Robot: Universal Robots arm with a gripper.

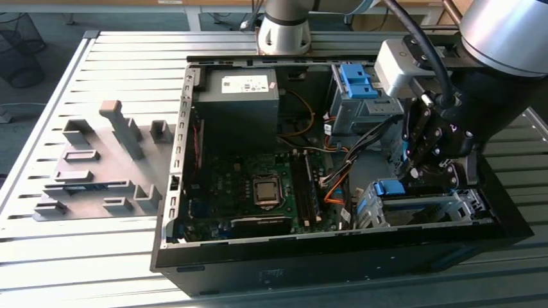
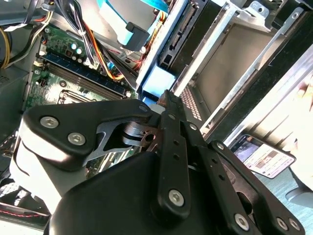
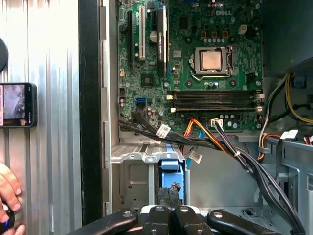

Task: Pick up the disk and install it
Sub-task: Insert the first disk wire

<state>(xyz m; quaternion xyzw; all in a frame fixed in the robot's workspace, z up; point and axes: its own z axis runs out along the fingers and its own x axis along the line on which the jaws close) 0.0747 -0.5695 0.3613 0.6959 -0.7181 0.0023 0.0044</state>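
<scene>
The disk (image 1: 389, 188) sits in the lower drive cage (image 1: 445, 208) at the front of the open computer case, on the exterior view's right. Its blue bracket end (image 3: 171, 169) faces out of the metal cage, and most of its body is hidden inside. My gripper (image 1: 418, 172) hangs straight over that end. In the first wrist view my gripper (image 3: 170, 196) has its fingers drawn together with the tips against the blue bracket. One fingertip (image 2: 168, 98) meets the pale blue end of the disk (image 2: 157, 81) in the second wrist view.
A second blue bracket (image 1: 358, 80) sits in the upper cage. Bundled cables (image 3: 220, 142) cross between the motherboard (image 3: 195, 63) and the cages. A grey box (image 1: 238, 96) fills the case's back. A hand (image 3: 7, 188) and a phone (image 3: 17, 111) are outside the case wall. A grey fixture (image 1: 94, 167) lies on the table.
</scene>
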